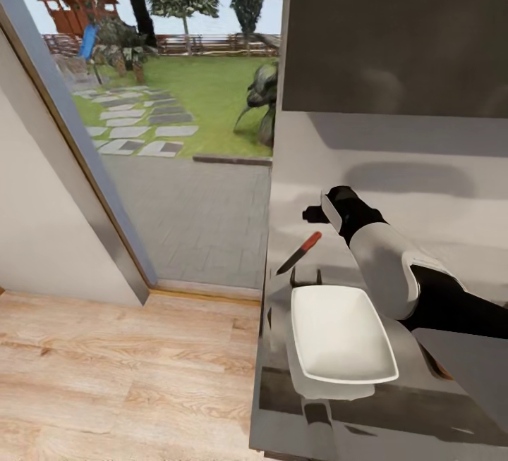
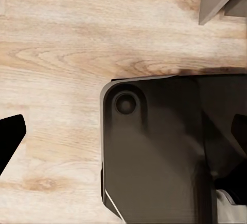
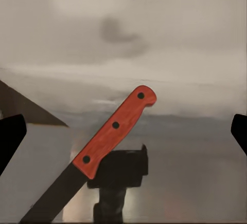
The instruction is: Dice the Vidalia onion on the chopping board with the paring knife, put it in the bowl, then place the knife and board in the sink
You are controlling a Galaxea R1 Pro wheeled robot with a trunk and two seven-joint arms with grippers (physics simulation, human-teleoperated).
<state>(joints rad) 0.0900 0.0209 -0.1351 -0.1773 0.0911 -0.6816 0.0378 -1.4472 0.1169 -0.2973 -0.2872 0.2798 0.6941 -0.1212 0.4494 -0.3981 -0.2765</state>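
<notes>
The paring knife [image 1: 300,251] lies flat on the glossy grey countertop [image 1: 317,165], its red handle toward the wall and its dark blade toward the counter's left end. My right gripper [image 1: 315,214] hovers just above the handle, open. In the right wrist view the knife [image 3: 114,131] lies between the spread fingertips [image 3: 10,137], untouched. The white bowl [image 1: 342,334] stands empty just in front of the knife. My left gripper [image 2: 123,136] is open over the wooden floor. The onion and the sink are out of view. A thin brown edge [image 1: 440,368] shows under my right forearm; whether it is the chopping board I cannot tell.
The countertop's left end [image 1: 267,285] drops to a wooden floor [image 1: 127,369]. A glass door [image 1: 176,130] behind it looks onto a garden. A dark wall cabinet [image 1: 395,31] hangs above the counter. My dark base [image 2: 154,152] stands on the floor.
</notes>
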